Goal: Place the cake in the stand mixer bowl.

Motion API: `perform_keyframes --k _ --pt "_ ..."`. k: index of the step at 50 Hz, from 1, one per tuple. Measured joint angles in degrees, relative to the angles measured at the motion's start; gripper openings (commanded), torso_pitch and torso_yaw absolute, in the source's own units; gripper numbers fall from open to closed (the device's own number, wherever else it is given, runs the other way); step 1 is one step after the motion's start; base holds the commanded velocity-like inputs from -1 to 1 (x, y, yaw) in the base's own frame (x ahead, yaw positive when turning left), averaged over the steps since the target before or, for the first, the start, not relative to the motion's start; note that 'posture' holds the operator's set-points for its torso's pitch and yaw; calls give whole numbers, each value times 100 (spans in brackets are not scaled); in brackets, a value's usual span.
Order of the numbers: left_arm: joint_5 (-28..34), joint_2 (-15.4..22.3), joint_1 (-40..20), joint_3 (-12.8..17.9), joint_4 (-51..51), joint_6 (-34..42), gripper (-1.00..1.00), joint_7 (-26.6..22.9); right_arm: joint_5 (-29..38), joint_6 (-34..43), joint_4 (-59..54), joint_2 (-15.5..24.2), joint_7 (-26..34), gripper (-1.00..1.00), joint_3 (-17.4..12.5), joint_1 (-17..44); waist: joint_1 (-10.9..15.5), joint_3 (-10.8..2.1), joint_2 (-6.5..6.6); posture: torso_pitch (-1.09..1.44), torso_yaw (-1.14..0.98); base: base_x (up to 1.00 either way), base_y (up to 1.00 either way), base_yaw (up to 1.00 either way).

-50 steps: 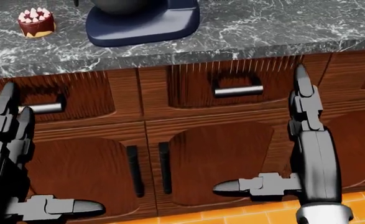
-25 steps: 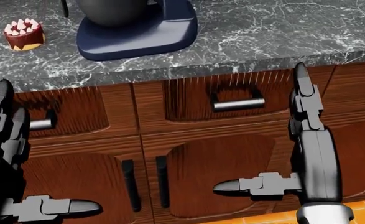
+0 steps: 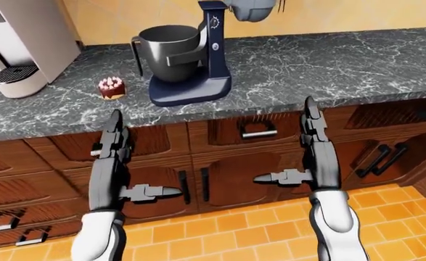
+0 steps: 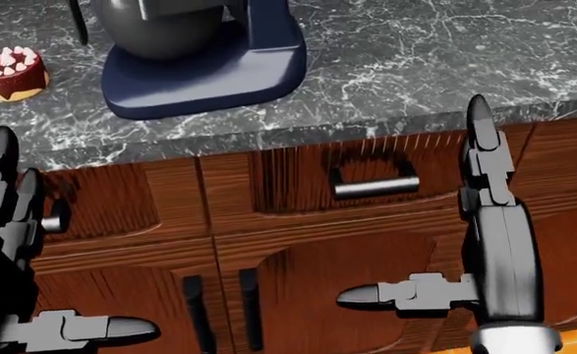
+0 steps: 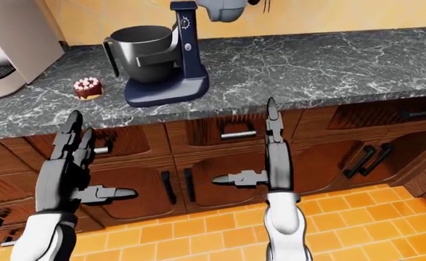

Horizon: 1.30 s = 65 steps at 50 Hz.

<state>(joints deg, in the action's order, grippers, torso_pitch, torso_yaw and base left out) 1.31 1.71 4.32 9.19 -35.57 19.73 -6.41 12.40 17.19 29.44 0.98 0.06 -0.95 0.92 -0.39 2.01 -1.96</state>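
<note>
A: Spotted: cake (image 3: 111, 87), upper left of the left-eye view, sitting on the dark marble counter (image 3: 358, 60), just left of the stand mixer (image 3: 198, 65) and apart from its blue base.

B: Mixer head tipped up, probably, leaving the steel bowl (image 3: 170, 51) open from above. Handy for dropping a cake in. Coffee machine (image 3: 20, 41) parked further left, out of the way.

A: And the hands?

B: Left hand (image 3: 112, 157) and right hand (image 3: 316, 147) both raised below the counter edge, against the wooden cabinets (image 3: 227, 179). Fingers straight up, thumbs jutting sideways toward the middle. Spread wide, gripping nothing.

A: Neither touching the cake?

B: Nowhere near. Left hand nearer, lower left of the frame, almost under it. Looks like an approach stance, palms ready, nothing picked up yet. Needs a reach up and over the counter edge.
</note>
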Motion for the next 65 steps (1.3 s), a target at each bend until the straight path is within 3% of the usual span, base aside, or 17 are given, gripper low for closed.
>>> perform_keyframes --k 5,8,14,17,20,24,27,32,34,38,47,49,52,54,58,60,65 --pt "8 13 -31 59 -89 -45 100 22 9 -32 89 -1 2 100 42 48 5 63 344 0 0 12 0 0" --pt "7 33 -48 71 -133 -72 100 26 9 -65 116 -19 10 100 60 79 9 7 623 0 0 12 0 0" --pt "35 45 -12 153 12 11 100 69 12 -17 10 -32 59 100 146 42 95 8 429 0 0 10 0 0" --pt "29 52 -53 125 -85 -16 100 65 61 -61 113 -23 29 100 110 95 114 17 238 0 0 3 3 0" --pt "24 38 -77 112 -134 -39 100 60 101 -84 179 -11 22 100 130 127 81 -37 -73 0 0 0 18 0" --pt "1 2 -29 -20 19 55 100 4 145 35 8 8 11 100 27 57 -44 -44 -62 0 0 0 25 0" --pt "8 16 -48 36 -58 56 100 14 149 62 48 8 17 100 37 89 -40 -60 53 0 0 0 26 0" --pt "13 9 -60 21 -181 -36 100 28 149 -21 128 10 24 100 47 92 -60 -14 424 0 0 0 26 0" --pt "15 12 -52 23 -167 -50 100 27 153 -20 142 7 27 100 56 103 -49 -70 689 0 0 0 26 0" --pt "45 40 9 160 -30 17 100 68 138 17 38 -49 80 100 209 55 67 -40 575 0 0 0 26 0" --pt "39 49 -55 117 -74 -42 100 65 165 -42 135 -38 48 100 151 120 37 -19 -115 0 0 0 26 0" --pt "35 -1 -57 52 -33 -59 100 56 170 -47 92 3 38 100 91 112 -49 -3 -4 0 0 0 26 0" --pt "17 8 -30 2 34 7 100 18 183 29 -11 -6 13 100 36 44 -67 -44 -37 0 0 0 26 0" --pt "17 19 -53 35 -10 19 100 20 189 54 13 -6 8 100 48 65 -48 -54 32 0 0 0 27 0" --pt "16 25 -86 52 -132 -40 100 33 192 -10 130 -6 7 100 80 88 -57 20 365 0 0 0 26 0" --pt "16 29 -84 50 -147 -59 100 32 192 -29 147 -9 9 100 89 102 -48 -30 636 0 0 0 27 0" --pt "51 51 -11 167 -32 26 100 75 171 34 38 -57 74 100 231 41 63 -13 486 0 0 0 26 0"
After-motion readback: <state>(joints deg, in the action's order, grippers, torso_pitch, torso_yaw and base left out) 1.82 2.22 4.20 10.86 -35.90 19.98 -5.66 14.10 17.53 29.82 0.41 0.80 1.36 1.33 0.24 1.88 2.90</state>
